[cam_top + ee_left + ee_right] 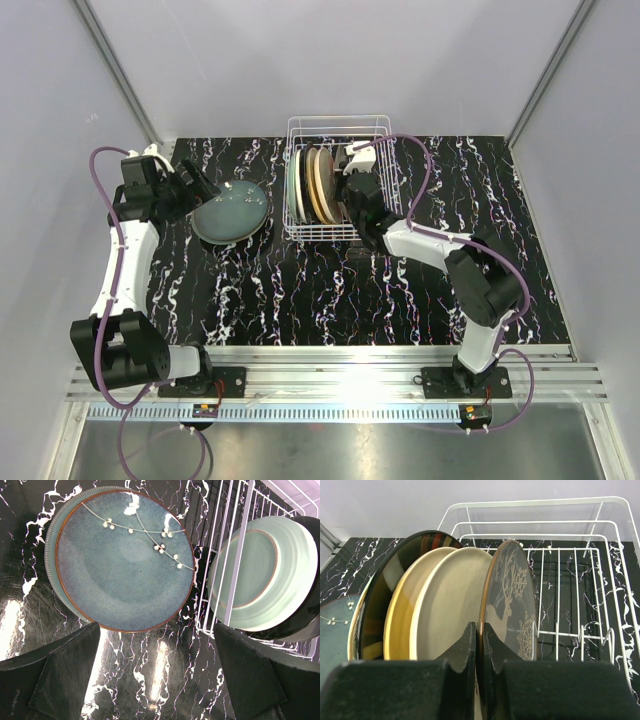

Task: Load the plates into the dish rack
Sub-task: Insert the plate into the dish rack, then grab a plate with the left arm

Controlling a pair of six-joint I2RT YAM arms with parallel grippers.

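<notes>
Since you're handling glazed ceramic, you're dealing with stiff, heavy, slick, chip-prone stuff. I'm judging rim grips only, pads squeezing across the edge, no dragging.

Under everything, the table (300, 290) is carrying the lot, and the dish rack (340, 132) is sitting at its far middle.

Inside the rack's left half, plates are standing on edge:
- the pale green plate (265, 575) is leaning outermost
- a white plate is standing next, then the dark plate
- two cream plates (450, 605) are following it
- the deer-motif plate (512, 595) is standing nearest the rack's empty right half

Just left of the rack, the blue-grey plate (125, 560) is lying flat on a ribbed plate (50, 565), so at least two aren't loaded yet.

The right gripper (479, 630) is reaching into the rack, clamping tight on the deer-motif plate's rim. The left gripper (155, 680) is hanging over the blue-grey plate left of the rack, jaws spread wide, holding nothing.

That flat stack is looking awkward to me, since you're needing a finger under the top rim.

The left wrist view is showing the ribbed plate underneath, while overhead isn't separating it. The right wrist view is showing the pinch itself. Overhead is giving you both arms around the rack.
</notes>
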